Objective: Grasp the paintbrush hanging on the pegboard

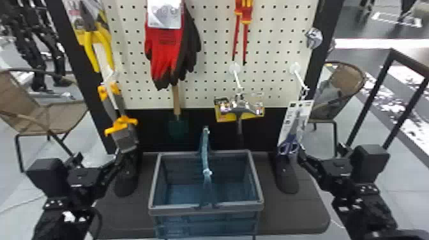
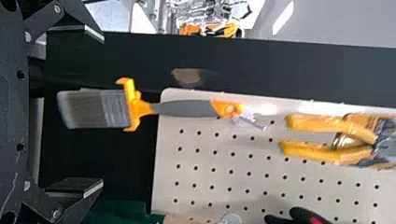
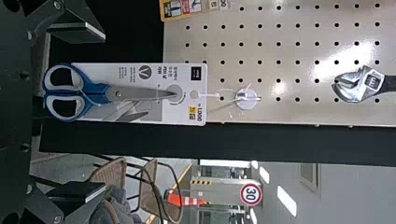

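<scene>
1. paintbrush, grey bristles, yellow-orange ferrule, grey handle (image 1: 119, 127): hangs from a hook at the left edge of the cream perforated pegboard (image 1: 210, 48). handle end up, bristles down over the black panel (image 1: 191, 127) under the board. long axis close to upright, the lower end leaning a little toward the board's middle.
2. left gripper, black, two flat fingers (image 1: 127, 172): sits below and to the left of the bristles in the head view. fingers (image 2: 77, 25) spread wide, holding nothing.
3. governing relation: in the left wrist view the brush lies straight ahead on the gripper's centre line, bristles (image 2: 93, 108) nearest, roughly midway between the two fingers. its long axis runs across the line of reach, not along it. whether the bristle tip is already inside the gap cannot be told. judgement: travel up along that axis would bring the ferrule or handle between the pads.
4. right gripper, same build (image 1: 287, 175): well apart at the board's right side, fingers spread and empty, facing blue-handled scissors on a white card (image 3: 102, 93). the left arm is clearly the nearer one.
</scene>
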You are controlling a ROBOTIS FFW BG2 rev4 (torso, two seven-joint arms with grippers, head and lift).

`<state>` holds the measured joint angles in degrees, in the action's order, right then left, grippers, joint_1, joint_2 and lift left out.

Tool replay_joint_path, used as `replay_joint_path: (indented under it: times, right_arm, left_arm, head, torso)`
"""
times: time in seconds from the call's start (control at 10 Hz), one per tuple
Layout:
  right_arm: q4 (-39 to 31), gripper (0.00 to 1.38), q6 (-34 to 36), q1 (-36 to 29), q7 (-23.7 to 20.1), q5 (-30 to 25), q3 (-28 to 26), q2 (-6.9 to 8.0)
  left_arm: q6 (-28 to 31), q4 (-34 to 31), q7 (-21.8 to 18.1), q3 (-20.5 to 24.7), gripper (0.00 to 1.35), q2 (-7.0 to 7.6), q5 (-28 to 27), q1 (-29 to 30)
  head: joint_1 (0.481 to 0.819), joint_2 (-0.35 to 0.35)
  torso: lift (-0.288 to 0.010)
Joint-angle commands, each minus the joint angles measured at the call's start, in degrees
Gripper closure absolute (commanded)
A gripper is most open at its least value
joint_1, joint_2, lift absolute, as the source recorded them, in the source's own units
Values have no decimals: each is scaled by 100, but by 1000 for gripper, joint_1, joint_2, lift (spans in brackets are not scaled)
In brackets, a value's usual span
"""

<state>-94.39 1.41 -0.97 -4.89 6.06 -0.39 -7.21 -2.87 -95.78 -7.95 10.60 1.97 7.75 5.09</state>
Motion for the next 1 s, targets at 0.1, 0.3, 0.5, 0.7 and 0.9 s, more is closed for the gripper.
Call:
replay_joint_path:
  times: [0.1,0.3,0.5,0.7,0.9]
  right_arm:
    - [8,170,0,0,-12,9,4,9]
    - [0,170,0,9,-47,9,4,9]
    - [-9,170,0,35,-127,-9,13,26]
    - [-18,170,0,35,-179,-9,4,53]
    - [-18,170,0,35,-258,0,13,79]
  left_arm:
    - [270,-37,-540,426,165,6,-45,-228]
    - [410,341,-1340,742,209,111,-133,-755]
    - [217,1079,-1938,733,275,366,315,-1274]
    - [-38,1589,-2351,742,275,559,421,-1660]
    - [-126,1967,-2580,804,269,744,324,-2003]
  head:
    - [549,0]
    - [549,0]
    - [549,0]
    - [549,0]
    - [549,0]
  torso:
    - [-100]
    - [-100]
    - [-100]
    - [-100]
    - [-100]
